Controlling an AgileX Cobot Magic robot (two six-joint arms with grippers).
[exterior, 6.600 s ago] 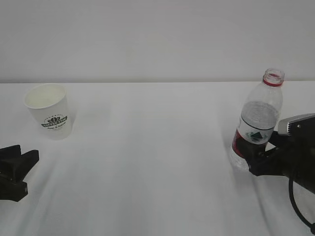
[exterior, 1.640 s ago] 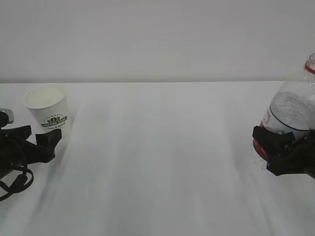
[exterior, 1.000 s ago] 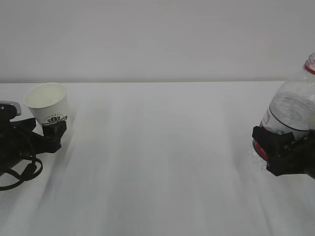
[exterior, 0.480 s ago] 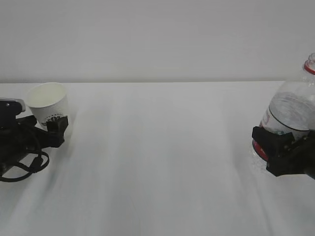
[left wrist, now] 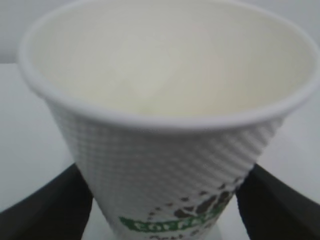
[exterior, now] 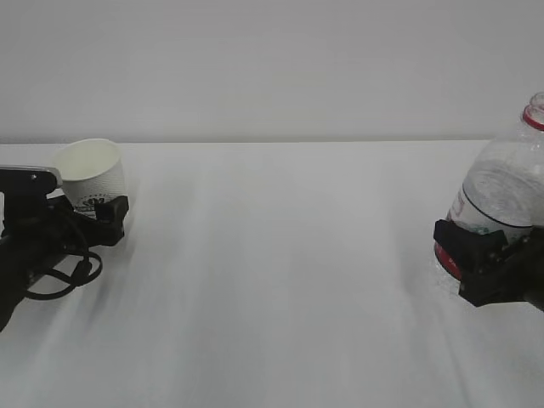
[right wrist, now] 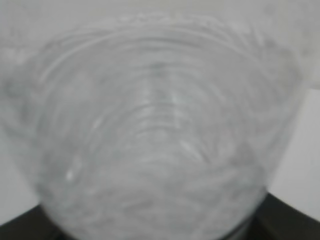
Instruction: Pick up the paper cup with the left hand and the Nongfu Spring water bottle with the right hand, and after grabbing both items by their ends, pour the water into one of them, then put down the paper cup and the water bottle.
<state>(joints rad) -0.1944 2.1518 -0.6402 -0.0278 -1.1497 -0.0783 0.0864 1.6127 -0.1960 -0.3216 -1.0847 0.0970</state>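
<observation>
Paper cup (exterior: 92,177) upright at far left of surface (exterior: 272,280), low between spread jaws of left hand (exterior: 85,223), not yet pinched. Right hand (exterior: 486,270) jaws clamped on Nongfu Spring water bottle (exterior: 503,200), far right. Close gently, avoid crushing cup.

bare table (exterior: 280,272) mid-span (wide), cup (exterior: 89,174) left, bottle (exterior: 501,200) right

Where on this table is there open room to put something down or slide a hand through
The wide white stretch between the paper cup at far left and the Nongfu Spring water bottle at far right is bare, front to back. It is crowded only at the edges: the left gripper straddles the cup's base, the right gripper clamps the bottle.
</observation>
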